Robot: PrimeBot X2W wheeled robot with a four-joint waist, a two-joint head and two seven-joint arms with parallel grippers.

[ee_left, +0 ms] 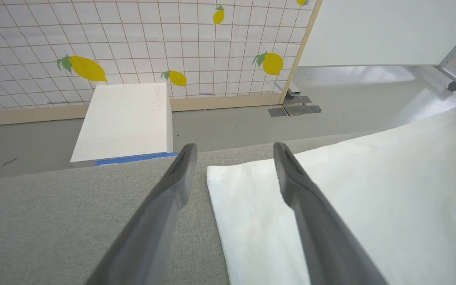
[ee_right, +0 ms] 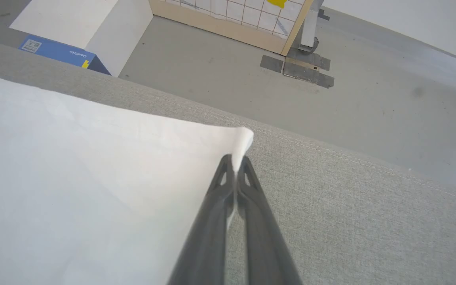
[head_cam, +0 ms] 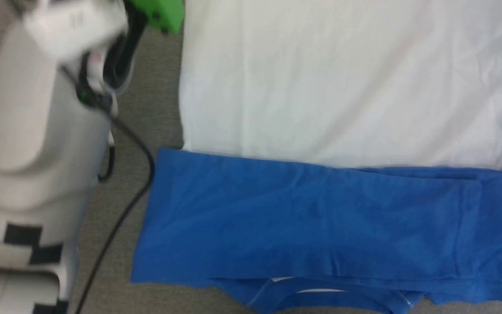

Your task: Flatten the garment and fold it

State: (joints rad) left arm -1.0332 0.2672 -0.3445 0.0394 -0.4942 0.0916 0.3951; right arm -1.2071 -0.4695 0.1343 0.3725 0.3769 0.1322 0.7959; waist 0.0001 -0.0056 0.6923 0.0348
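Item: we log the garment (head_cam: 347, 87) spread on the grey counter (ee_right: 350, 206); right pincer (ee_right: 234, 160) clenched on its white corner; left pincer (ee_left: 234, 146) released, straddling another corner.

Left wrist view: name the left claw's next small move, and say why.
Probably close the left claw on the corner of the white cloth shirt with blue sleeves: that corner lies between its open fingers, and the right claw is shut on another corner.
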